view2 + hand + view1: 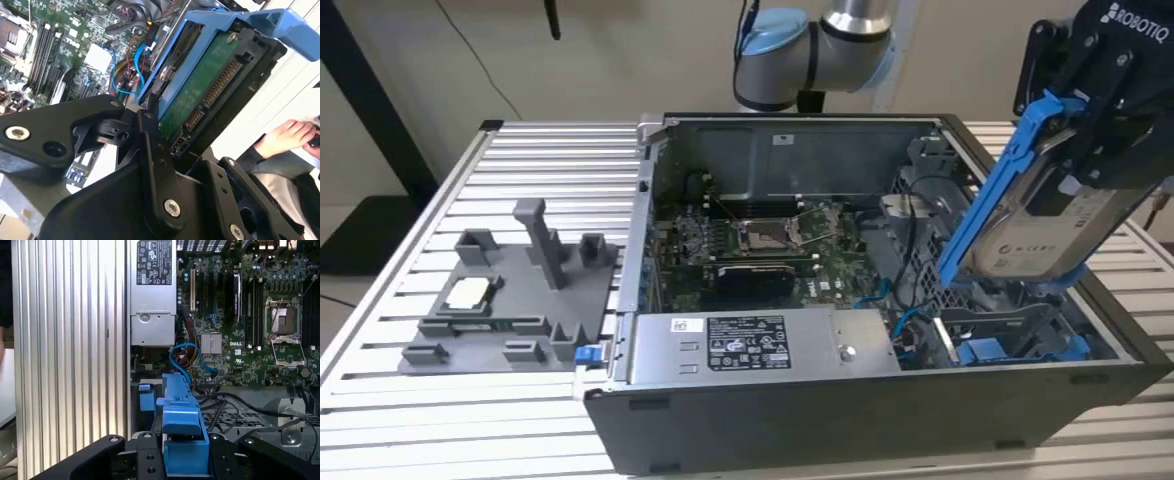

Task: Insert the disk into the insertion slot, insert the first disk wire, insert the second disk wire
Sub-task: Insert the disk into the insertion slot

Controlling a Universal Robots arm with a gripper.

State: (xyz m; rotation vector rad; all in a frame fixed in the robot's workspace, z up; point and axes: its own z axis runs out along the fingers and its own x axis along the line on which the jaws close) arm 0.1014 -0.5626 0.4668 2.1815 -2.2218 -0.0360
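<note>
Exterior view: we see a slatted metal table (520,160) carrying an open computer case (854,420), lying on its side with its inside facing up. Inside it, a grey power-supply box (747,345) sits along the near wall, and a green motherboard (774,240) lies behind it.

Above the case's corner, on the exterior view's right, the disk (1034,240) hangs tilted and nearly on edge in the air. It is clipped into its bright blue carrier (987,190). The insertion slot (1014,335), a grey bay with blue fittings, lies just below it, and the disk is not yet inside.

The black gripper (1083,170) has its fingers closed on the disk, clamping it across its flat faces near the upper end.

In the second wrist view, the disk's underside shows a bare green circuit board (200,95) with a connector (215,85) along one edge. Blue cables (125,75) loop inside the case beyond it, and a person's hand (285,135) rests off to one side, outside the case.

We judge the disk to be stiff, fairly dense and smooth-skinned, so it could slip in a loose hold. The board and connector look fragile. The carrier's long plastic sides seem the safest place to take hold.
</note>
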